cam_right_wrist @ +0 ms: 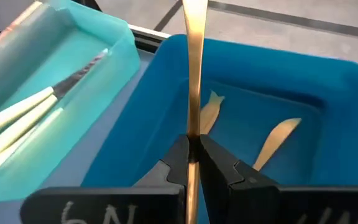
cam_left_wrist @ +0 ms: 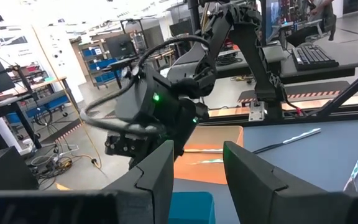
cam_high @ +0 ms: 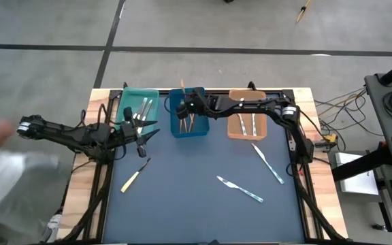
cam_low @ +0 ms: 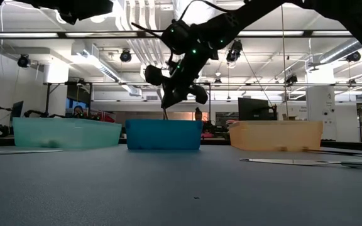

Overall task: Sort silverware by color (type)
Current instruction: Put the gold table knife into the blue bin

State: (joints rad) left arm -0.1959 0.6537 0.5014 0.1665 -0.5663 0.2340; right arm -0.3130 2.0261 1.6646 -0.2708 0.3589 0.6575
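Note:
My right gripper (cam_right_wrist: 193,155) hangs over the blue tray (cam_high: 188,126) and is shut on a slim tan wooden piece of silverware (cam_right_wrist: 194,68). Two more wooden pieces (cam_right_wrist: 277,142) lie on the blue tray's floor. Cream-handled pieces (cam_right_wrist: 23,121) lie in the teal tray (cam_high: 129,102), and pale blue-handled ones (cam_high: 248,124) in the orange tray (cam_high: 233,102). On the table lie a cream-handled knife (cam_high: 134,176) and two blue-handled pieces (cam_high: 268,164) (cam_high: 241,190). My left gripper (cam_left_wrist: 197,168) stands open and level near the teal tray, with nothing between its fingers. My right gripper pinches the wooden piece's slim shaft (cam_right_wrist: 193,127) between its two fingertips (cam_right_wrist: 178,158), which lie across it. The fingers come from the table's right, slanting down. The piece is lifted above the blue tray, one end (cam_high: 182,83) reaching past the fingers toward the far edge.
The three trays stand in a row along the table's far edge. The dark mat's middle and near part (cam_high: 196,218) holds only the three loose pieces. A blurred sleeve of a person (cam_high: 5,170) shows at the left, beside the table.

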